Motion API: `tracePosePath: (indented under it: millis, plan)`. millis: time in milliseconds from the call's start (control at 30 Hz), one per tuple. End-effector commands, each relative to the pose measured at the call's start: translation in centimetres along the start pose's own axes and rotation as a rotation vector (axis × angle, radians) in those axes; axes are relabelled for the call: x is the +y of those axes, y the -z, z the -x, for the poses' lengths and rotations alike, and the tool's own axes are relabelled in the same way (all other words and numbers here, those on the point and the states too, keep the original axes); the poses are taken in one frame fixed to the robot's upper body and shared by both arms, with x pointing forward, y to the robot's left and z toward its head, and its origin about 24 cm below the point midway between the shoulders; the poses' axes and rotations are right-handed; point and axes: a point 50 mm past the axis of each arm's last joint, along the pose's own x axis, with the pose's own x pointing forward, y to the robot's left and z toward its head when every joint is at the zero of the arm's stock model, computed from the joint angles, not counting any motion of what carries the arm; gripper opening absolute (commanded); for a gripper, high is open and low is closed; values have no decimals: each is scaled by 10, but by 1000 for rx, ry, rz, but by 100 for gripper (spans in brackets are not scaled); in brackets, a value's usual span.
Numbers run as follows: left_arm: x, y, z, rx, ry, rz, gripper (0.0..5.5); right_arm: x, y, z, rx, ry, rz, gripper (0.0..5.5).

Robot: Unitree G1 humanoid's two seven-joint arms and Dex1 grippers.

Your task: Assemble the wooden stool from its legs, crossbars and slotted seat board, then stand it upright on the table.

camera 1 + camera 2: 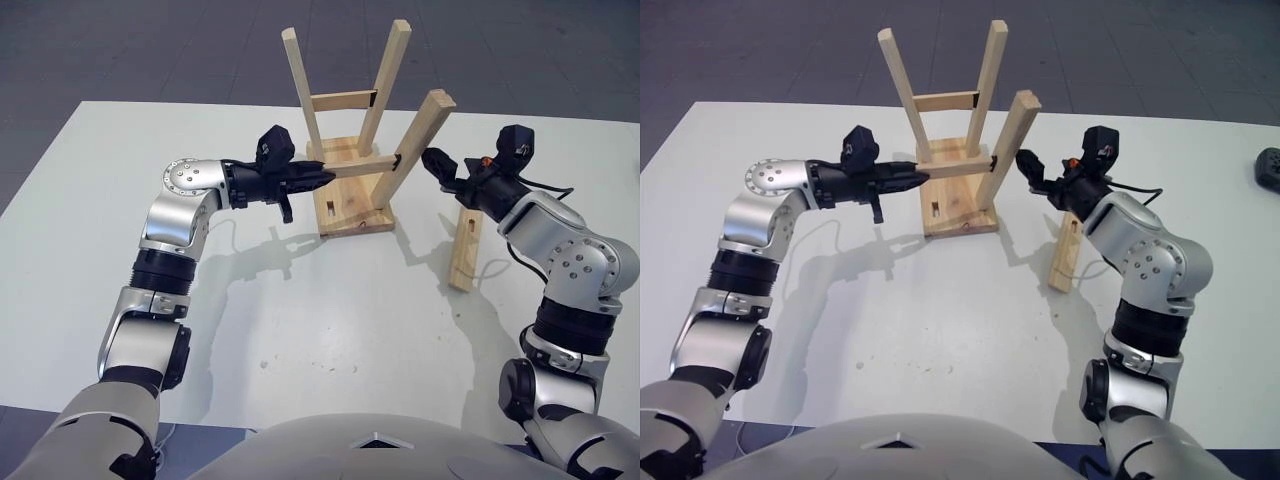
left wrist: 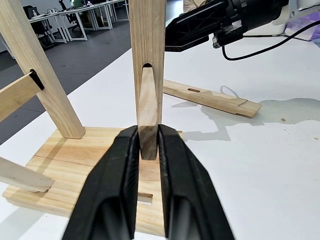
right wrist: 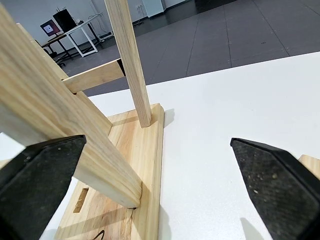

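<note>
White table point(image 1: 300, 330) | left jaws pinching crossbar point(image 2: 148, 115) (seat board point(image 1: 350, 215) flat) | right jaws spread beside leg point(image 1: 415, 145)

Eye views: high, looking down on the stool point(image 1: 360, 165).
Wrist views: close, opposite sides of stool, sharing seat board point(image 3: 135, 145).

Open-plan office or lab: white table point(image 1: 300, 340) on dark grey tiled floor point(image 1: 120, 40); beyond fingers point(image 2: 120, 170) of left gripper point(image 2: 147, 136), rows of white desks with black chairs point(image 2: 60, 17); beyond fingers point(image 3: 270, 175) of right gripper point(image 3: 157, 145), white desk carrying dark monitor point(image 3: 75, 32)
</note>
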Motion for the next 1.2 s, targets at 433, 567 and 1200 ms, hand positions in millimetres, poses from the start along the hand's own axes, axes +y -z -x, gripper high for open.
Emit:
tracePosePath:
  millis: [433,567,1200]
  plan:
    - [-7,-9,-8,-26,44,-26,43,-64,-35,-35,-273,246,165,540]
    - [-7,-9,-7,-26,39,-26,43,-43,-11,-58,-152,125,195,540]
    - [-8,-4,-1,-13,24,-25,43,-43,12,-18,-21,125,207,540]
